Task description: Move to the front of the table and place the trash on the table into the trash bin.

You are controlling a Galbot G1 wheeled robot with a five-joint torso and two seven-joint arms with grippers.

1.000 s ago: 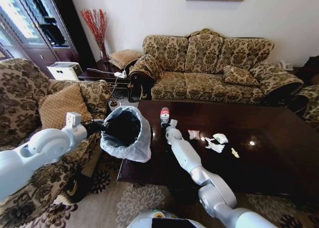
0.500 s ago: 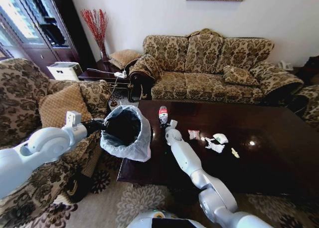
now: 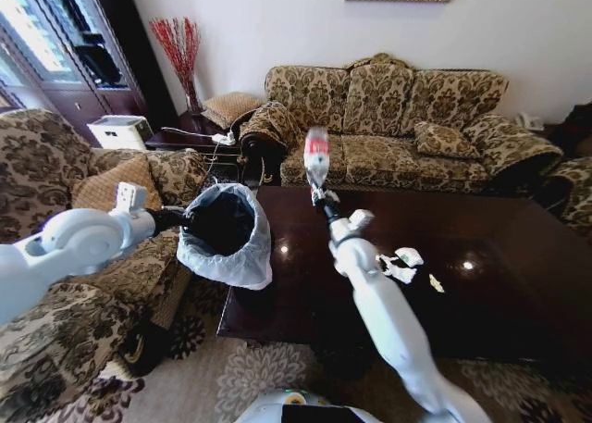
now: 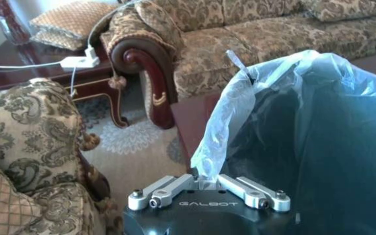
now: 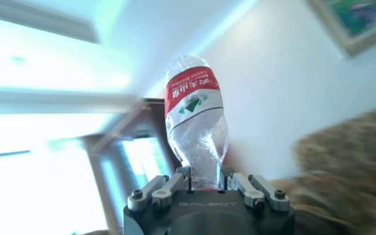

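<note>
— Where's the round black trash bin (image 3: 225, 233) with its whitish plastic liner?
— Left hand (image 4: 204, 189) is clamped on its rim.
— And the clear plastic bottle with the red label (image 3: 316, 160)?
— Right hand (image 5: 205, 187) grips one end, long axis upright, above the glossy dark wooden surface (image 3: 518, 256). Bin lies to that hand's left, probably lower.
</note>
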